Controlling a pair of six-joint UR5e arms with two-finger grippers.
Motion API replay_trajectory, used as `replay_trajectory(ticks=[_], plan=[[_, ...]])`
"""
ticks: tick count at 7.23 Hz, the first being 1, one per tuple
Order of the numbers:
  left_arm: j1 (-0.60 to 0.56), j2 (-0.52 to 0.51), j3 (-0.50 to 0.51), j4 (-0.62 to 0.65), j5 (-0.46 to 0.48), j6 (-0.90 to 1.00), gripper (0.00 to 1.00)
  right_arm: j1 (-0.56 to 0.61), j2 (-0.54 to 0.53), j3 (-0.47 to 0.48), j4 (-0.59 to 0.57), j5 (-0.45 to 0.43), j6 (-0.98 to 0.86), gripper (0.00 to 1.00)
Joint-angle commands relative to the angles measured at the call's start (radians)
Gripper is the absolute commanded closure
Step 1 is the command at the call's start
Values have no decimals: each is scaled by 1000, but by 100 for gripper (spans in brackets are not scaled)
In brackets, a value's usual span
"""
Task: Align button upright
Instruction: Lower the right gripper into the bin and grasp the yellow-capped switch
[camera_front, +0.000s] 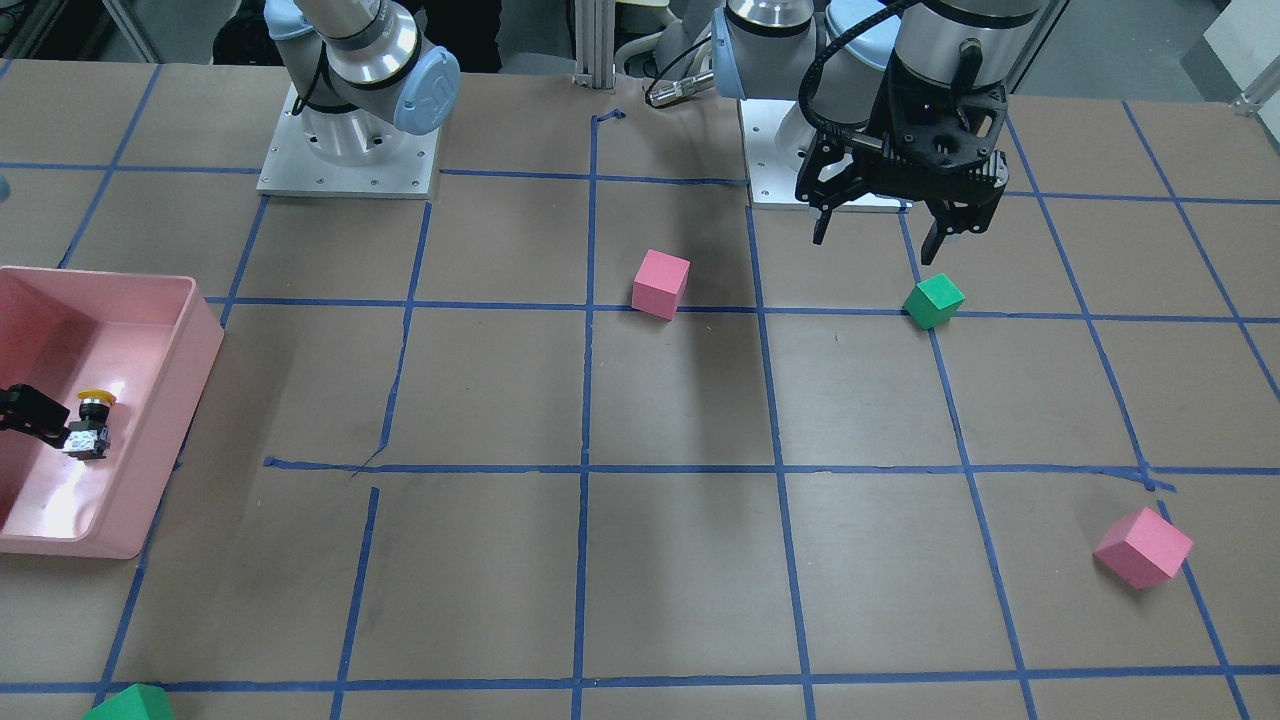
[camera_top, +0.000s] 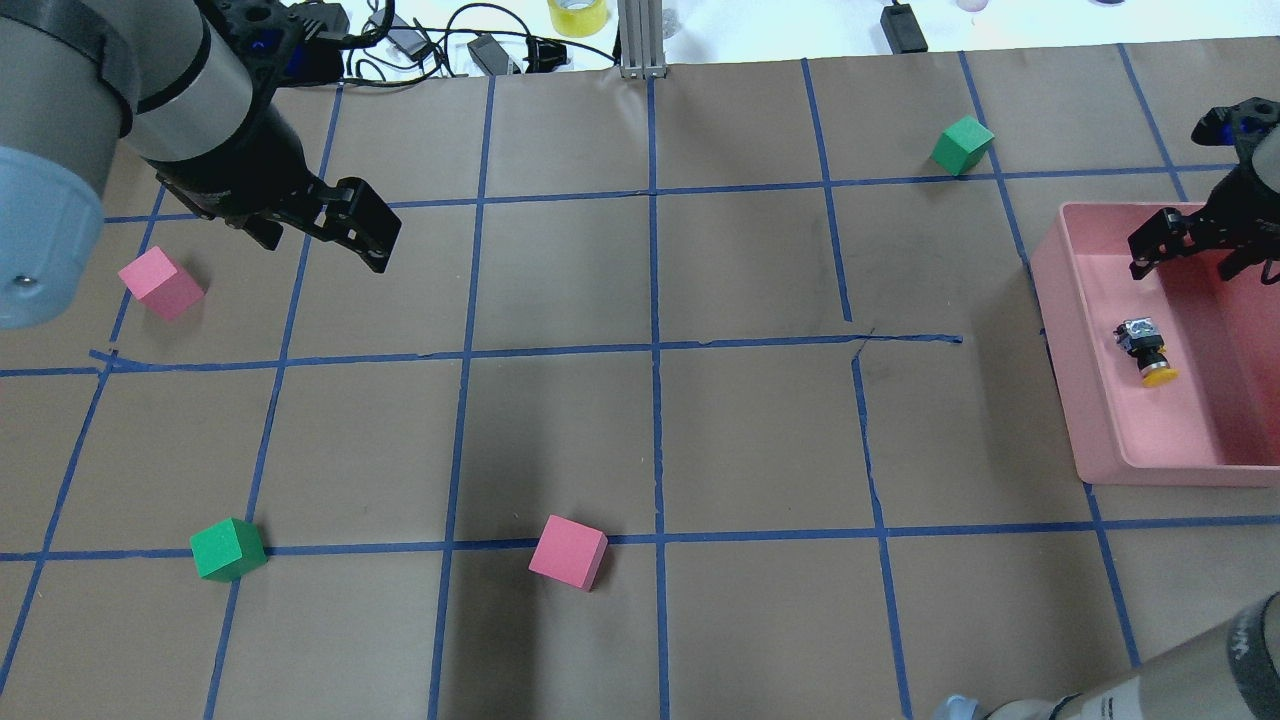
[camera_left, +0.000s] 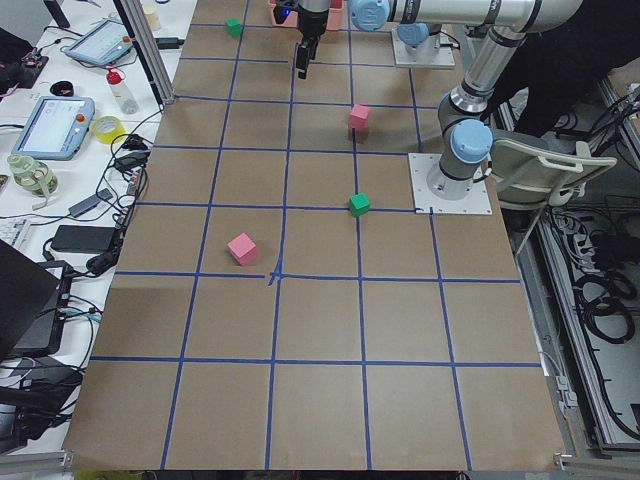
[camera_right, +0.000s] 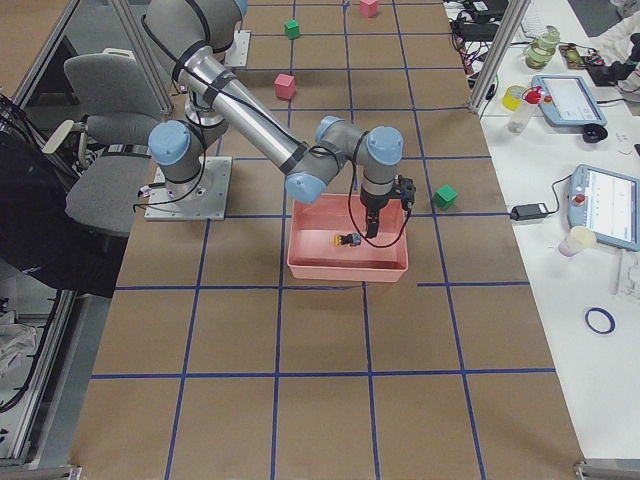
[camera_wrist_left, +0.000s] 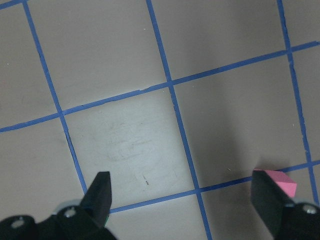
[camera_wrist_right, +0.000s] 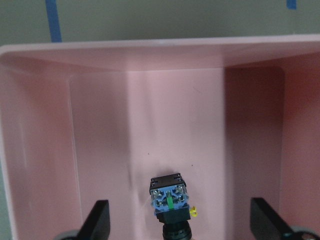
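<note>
The button (camera_top: 1148, 350) lies on its side on the floor of the pink bin (camera_top: 1075, 400), its yellow cap toward the robot and its grey contact block (camera_wrist_right: 170, 196) away from it. My right gripper (camera_top: 1180, 262) hangs open inside the bin just past the button's base end; in the right wrist view its fingers (camera_wrist_right: 101, 220) stand wide on either side of the button without touching it. My left gripper (camera_front: 878, 245) is open and holds nothing, hovering above the table by a green cube (camera_front: 933, 300).
A pink cube (camera_front: 660, 283) sits mid-table, another pink cube (camera_front: 1143, 547) and a green cube (camera_top: 962, 145) lie toward the far side. Bin walls (camera_wrist_right: 150, 50) enclose the button loosely. Cables and a tape roll (camera_top: 577, 15) line the far edge.
</note>
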Motion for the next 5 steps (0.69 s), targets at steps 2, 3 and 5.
replay_trajectory(ticks=[2,3,5], plan=[[0,0,0,0,0,0,0,-20,25,0,-13,13,-52,0],[0,0,0,0,0,0,0,-21,39,0,-42,16,-55,0],[0,0,0,0,0,0,0,-23,77,0,-48,57,-137,1]])
